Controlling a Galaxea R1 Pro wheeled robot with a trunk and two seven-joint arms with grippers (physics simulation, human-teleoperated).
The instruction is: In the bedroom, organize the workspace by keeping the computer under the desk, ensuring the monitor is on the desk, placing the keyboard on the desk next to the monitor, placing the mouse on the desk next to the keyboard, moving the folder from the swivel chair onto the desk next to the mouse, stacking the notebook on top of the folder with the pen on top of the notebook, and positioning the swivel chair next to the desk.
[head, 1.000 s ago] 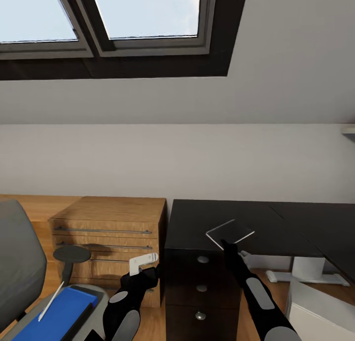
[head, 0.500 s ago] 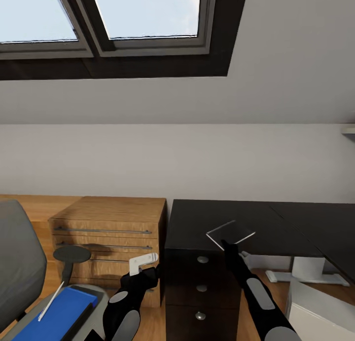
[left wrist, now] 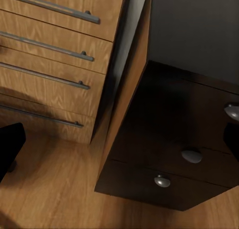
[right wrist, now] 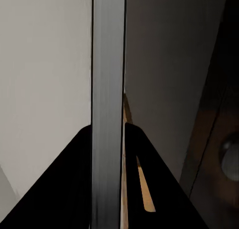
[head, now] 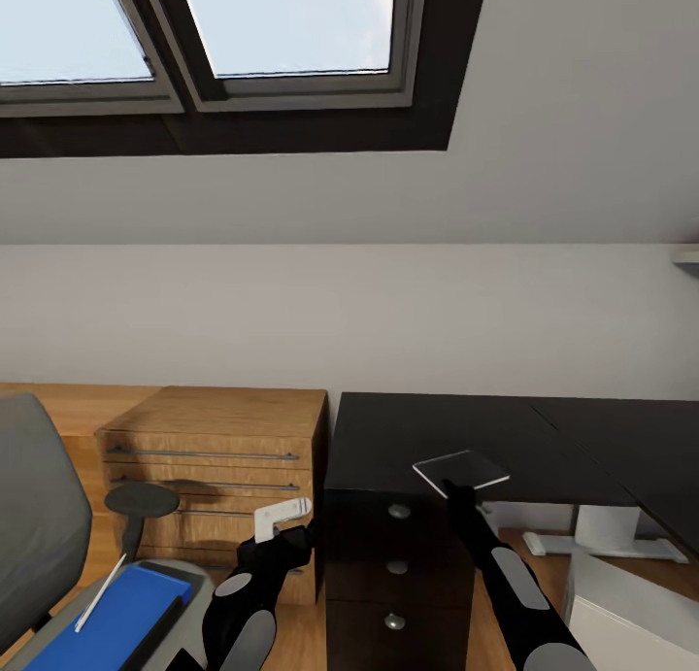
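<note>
My right gripper is shut on the notebook, a thin dark rectangle with pale edges, held nearly flat just above the front edge of the black desk. In the right wrist view the notebook shows edge-on between the dark fingers. The blue folder lies on the swivel chair at lower left, with the white pen across it. My left gripper hangs open and empty between the chair and the desk's pedestal. The light grey computer stands at lower right.
A light wood cabinet with bar handles stands against the desk's left side, also in the left wrist view. The dark three-drawer pedestal with silver knobs is below the notebook. A white desk leg stands on the wooden floor.
The notebook has tipped flatter and sunk slightly toward the desk top, shifting a little right with my right gripper. The left arm has not moved.
</note>
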